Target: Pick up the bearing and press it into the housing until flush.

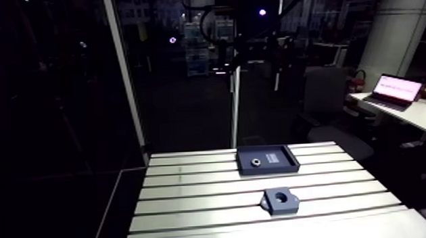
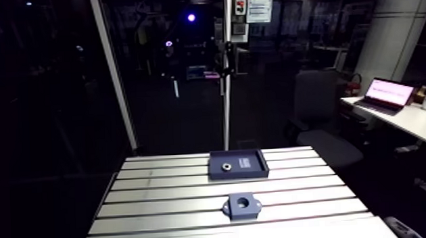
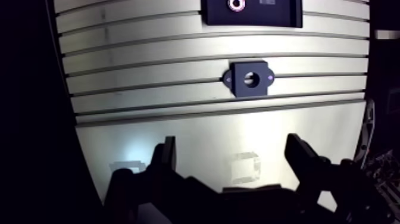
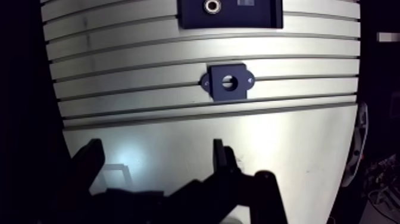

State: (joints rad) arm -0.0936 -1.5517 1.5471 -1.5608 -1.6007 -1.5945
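The bearing point(image 3: 237, 5), a small metal ring, lies in a dark shallow tray point(image 3: 280, 15) at the far side of the table. In the arm view the bearing point(image 1: 255, 161) rests in the left part of the tray point(image 1: 281, 157). The housing point(image 3: 239, 87), a dark block with a round bore and two side lugs, sits on the table between the tray and my gripper. My gripper point(image 3: 232, 144) hangs high above the table's near part, open, with nothing between its fingers point(image 3: 168, 149). The housing point(image 1: 290, 204) is empty.
The slotted aluminium table point(image 1: 191, 195) ends in a smooth plate point(image 3: 196, 137) on the near side, below the gripper. A pale upright post point(image 1: 234, 113) stands just behind the table's far edge. To the left, the table drops off into darkness.
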